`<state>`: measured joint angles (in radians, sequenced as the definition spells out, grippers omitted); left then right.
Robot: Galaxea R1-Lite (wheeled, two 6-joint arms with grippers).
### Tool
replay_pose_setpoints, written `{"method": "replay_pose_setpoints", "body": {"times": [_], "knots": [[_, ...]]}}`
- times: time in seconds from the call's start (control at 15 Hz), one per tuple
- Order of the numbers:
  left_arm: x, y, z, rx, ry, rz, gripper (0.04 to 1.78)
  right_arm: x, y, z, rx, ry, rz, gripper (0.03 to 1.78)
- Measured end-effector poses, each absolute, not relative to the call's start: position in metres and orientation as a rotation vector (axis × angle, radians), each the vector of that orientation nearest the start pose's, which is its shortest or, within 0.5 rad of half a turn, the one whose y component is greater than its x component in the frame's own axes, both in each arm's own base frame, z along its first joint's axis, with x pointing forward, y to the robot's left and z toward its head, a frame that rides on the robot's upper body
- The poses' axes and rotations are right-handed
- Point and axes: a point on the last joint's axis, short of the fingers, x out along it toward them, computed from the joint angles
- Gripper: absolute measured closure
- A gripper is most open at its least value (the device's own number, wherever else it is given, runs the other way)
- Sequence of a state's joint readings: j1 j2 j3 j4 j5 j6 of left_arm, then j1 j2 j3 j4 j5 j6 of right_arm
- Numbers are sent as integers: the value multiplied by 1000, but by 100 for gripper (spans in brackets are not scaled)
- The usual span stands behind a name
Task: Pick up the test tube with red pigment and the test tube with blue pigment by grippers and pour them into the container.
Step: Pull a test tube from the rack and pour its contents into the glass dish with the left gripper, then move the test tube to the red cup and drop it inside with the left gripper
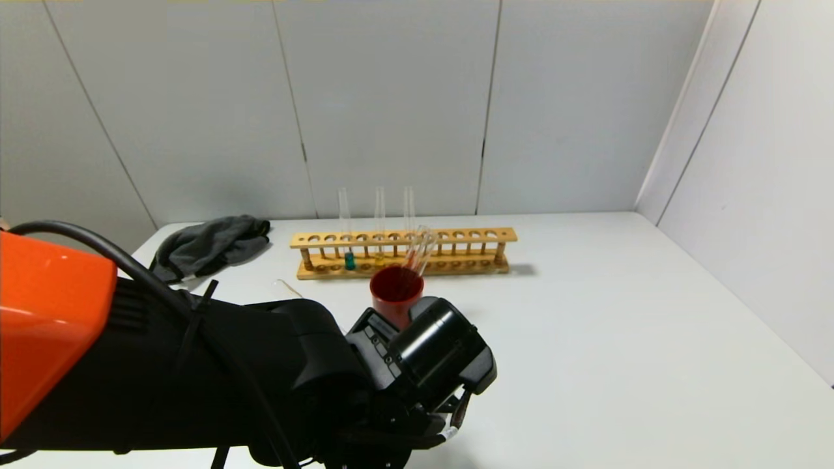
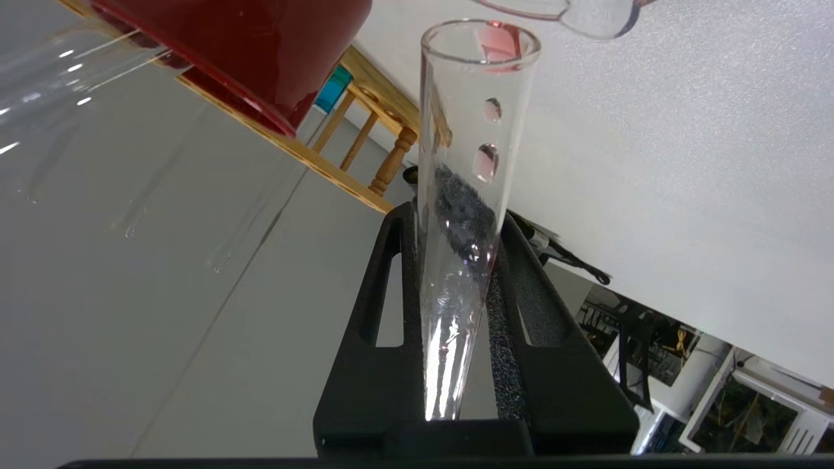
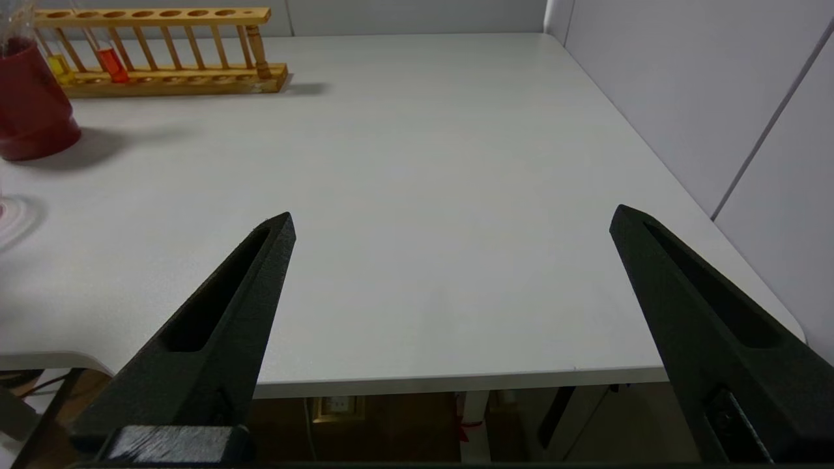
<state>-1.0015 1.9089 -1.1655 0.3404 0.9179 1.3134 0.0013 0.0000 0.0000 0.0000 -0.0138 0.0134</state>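
Left wrist view: my left end effector (image 2: 456,218) is clamped on a glass tube (image 2: 466,195) that runs up the middle of the frame. Its walls carry only a few pink-tinted drops. Its open mouth sits near the top edge, just beside the clear rim of the container (image 2: 586,16) at the upper right. A dark-red cup (image 2: 260,45) fills the upper left, with the wooden rack (image 2: 365,124) behind it.

In the head view my left arm takes up the lower left of the frame and hides the container. The test tube with blue pigment (image 1: 350,259) stands upright in the rack, left of centre, well apart from my end effector. A grey cloth (image 1: 208,244) lies on the desk (image 1: 619,339) left of the rack.

In the right wrist view my right end effector (image 3: 453,221) is spread wide over the near edge of the desk, holding nothing. The test tube with red pigment (image 3: 111,62) sits in the rack at the upper left, beside a yellow-liquid tube (image 3: 60,65).
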Motion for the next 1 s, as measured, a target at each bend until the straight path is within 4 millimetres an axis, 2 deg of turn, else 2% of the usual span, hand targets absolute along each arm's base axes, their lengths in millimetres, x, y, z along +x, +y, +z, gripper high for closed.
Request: {"method": "replay_pose_setpoints", "body": {"times": [0.33,0.73,1.0], "knots": [[181,-249,158,2032,501,-482,149,-23,0,75,13,0,-13,11],[182,-236,175,1632,368,-508,149,-23,0,75,13,0,-13,11],[191,-222,188,1317,295,-485,149,-23,0,75,14,0,-12,11]]}}
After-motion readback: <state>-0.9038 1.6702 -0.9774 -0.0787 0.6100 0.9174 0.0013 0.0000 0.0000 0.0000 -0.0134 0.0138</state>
